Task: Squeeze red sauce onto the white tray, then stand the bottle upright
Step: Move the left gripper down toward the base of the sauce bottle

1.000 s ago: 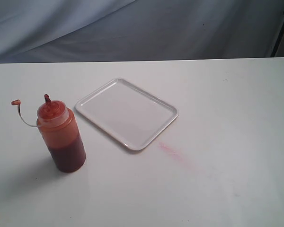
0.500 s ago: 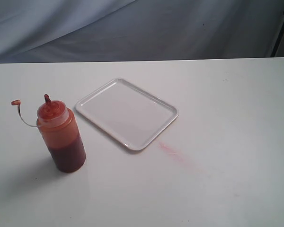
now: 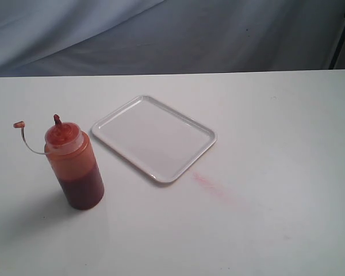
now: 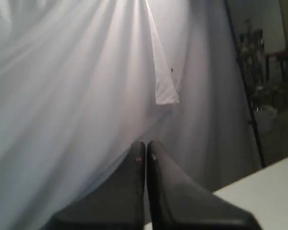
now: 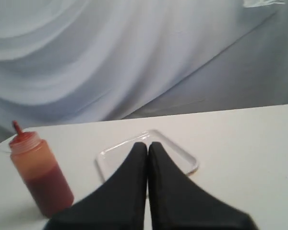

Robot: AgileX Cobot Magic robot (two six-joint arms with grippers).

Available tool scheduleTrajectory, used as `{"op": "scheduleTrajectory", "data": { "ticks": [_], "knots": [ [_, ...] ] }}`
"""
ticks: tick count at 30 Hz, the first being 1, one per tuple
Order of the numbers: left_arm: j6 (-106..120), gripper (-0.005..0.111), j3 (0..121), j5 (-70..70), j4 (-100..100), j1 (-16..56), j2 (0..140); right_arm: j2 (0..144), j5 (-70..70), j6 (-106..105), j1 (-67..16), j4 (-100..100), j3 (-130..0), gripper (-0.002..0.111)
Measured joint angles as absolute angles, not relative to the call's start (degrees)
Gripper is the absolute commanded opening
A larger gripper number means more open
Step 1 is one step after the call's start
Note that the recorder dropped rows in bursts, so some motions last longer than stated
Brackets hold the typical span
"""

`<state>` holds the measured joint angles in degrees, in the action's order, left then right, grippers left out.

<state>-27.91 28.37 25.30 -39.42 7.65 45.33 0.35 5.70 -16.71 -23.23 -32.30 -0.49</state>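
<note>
Bottle (image 3: 75,167): upright on the table, at 8 o'clock from the white tray (image 3: 153,138), near but apart; untouched.
Red sauce (image 3: 83,190): all inside the bottle, darkest in the lower half; none on the tray.
Cap (image 3: 18,124): off the nozzle (image 3: 57,119), hanging on its tether at 10 o'clock from the bottle.
Left gripper (image 4: 145,151): jaws pressed together, nothing between them; pointed at the drapery, outside the exterior view.
Right gripper (image 5: 148,148): jaws closed tip to tip, empty; aimed toward the tray, clear of the bottle.
Step in hand: judged as the reach for the bottle, already begun.
Method advised: spread jaws wide before closing in; take the body at mid-height; grip lightly, since an open nozzle would likely squirt early; tip only once above the tray's middle.
Table (image 3: 276,144): white, matt; faint pink smear (image 3: 215,190) at 4 o'clock from the tray's near corner.
Room: grey-blue backdrop cloth (image 3: 161,34) at 12 o'clock; dark stand at the far edge.
</note>
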Motion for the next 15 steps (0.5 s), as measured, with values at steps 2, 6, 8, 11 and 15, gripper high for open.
{"op": "scheduleTrajectory", "data": {
  "ticks": [2, 6, 8, 11, 15],
  "knots": [
    [-26.1, 0.027, 32.0, 23.4, -39.8, 7.7, 53.3, 0.4, 5.3, -18.6, -28.1, -32.5, -0.6, 0.0],
    [-25.4, 0.063, 35.0, 20.6, -40.8, 7.7, 58.8, 0.4, 3.7, -19.3, -30.3, -32.5, -0.6, 0.0],
    [-24.6, 0.085, 35.5, 18.3, -41.3, 7.7, 59.8, 0.4, 3.2, -19.3, -30.6, -32.5, -0.6, 0.0],
    [-23.2, 0.105, 35.6, 14.3, -41.5, 7.7, 60.7, 0.4, 2.9, -19.3, -30.6, -32.5, -0.6, 0.0],
    [-22.8, 0.105, 35.6, 11.3, -41.5, 7.7, 61.4, 0.4, 2.9, -19.3, -30.6, -32.5, -0.6, 0.0]
  ]
}}
